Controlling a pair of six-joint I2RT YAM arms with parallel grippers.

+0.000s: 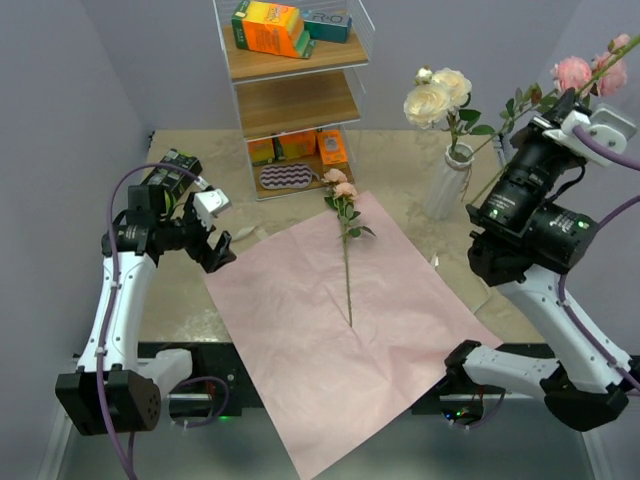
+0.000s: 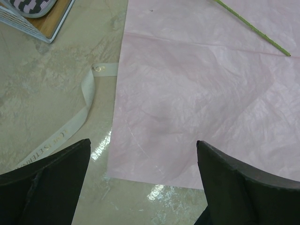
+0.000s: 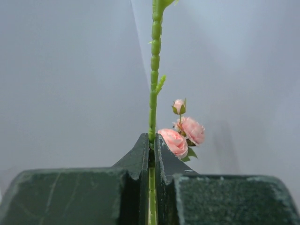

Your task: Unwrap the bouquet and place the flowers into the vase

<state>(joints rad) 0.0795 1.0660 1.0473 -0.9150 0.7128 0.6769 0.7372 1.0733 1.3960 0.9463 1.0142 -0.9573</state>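
Note:
The bouquet's pink sheet [image 1: 330,330] lies spread flat on the table. One of the flowers, a peach rose [image 1: 345,190], rests on it, its stem end [image 2: 253,30] showing in the left wrist view. The white ribbed vase [image 1: 448,185] at the back right holds cream-white roses [image 1: 437,95]. My right gripper [image 1: 558,104] is raised beside the vase and shut on the green stem [image 3: 153,84] of a flower whose bloom is out of view; pink roses show behind the fingers. My left gripper [image 2: 143,141] hangs open over the sheet's left edge, holding nothing.
A cream ribbon [image 2: 86,101] lies loose on the table left of the sheet. A wire shelf [image 1: 295,100] with coloured boxes stands at the back, and its lower basket [image 2: 33,21] is near the left gripper. Grey walls enclose the table.

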